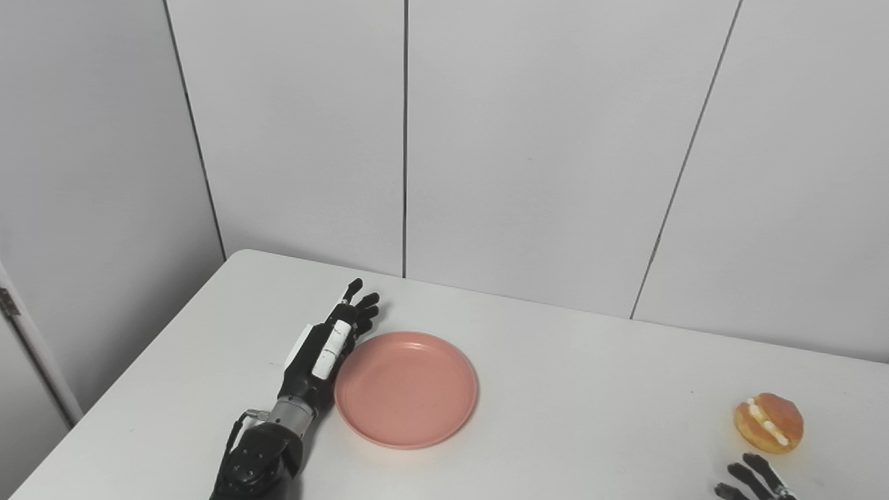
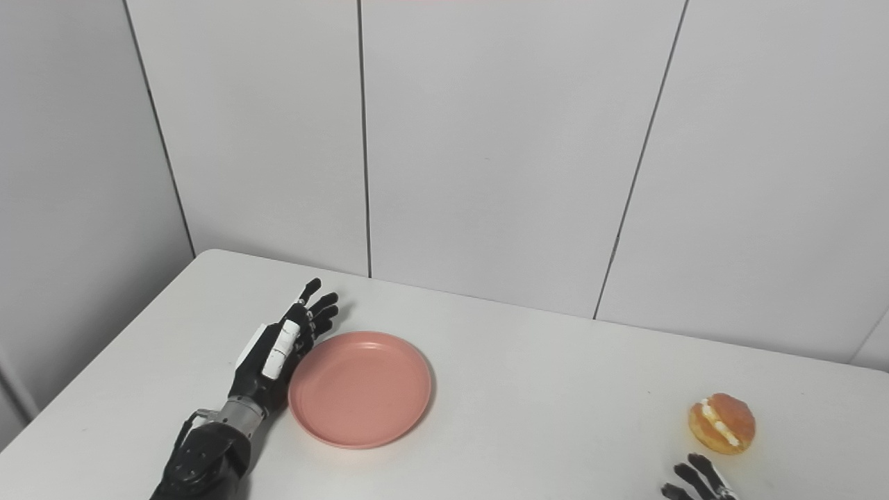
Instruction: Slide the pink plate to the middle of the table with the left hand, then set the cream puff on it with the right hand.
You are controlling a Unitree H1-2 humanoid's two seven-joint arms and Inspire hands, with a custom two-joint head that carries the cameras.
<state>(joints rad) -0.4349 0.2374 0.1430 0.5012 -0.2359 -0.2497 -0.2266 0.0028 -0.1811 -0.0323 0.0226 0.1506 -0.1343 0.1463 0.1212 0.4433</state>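
Right hand [image 2: 694, 480] fingers show about equally in both eye views.

Pink plate [image 1: 406, 389] flat on white surface [image 1: 569, 403], lower middle of frame. Left hand [image 1: 325, 351] flat beside plate's left rim, fingers [image 1: 361, 305] straight, apart. Cream puff [image 1: 769, 422] lower right. Right hand [image 1: 753, 482] fingertips peek in at bottom edge, near puff.

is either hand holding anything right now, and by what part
Nothing is held. The left hand lies open against the pink plate's left rim; the right hand's fingertips sit apart from the cream puff.
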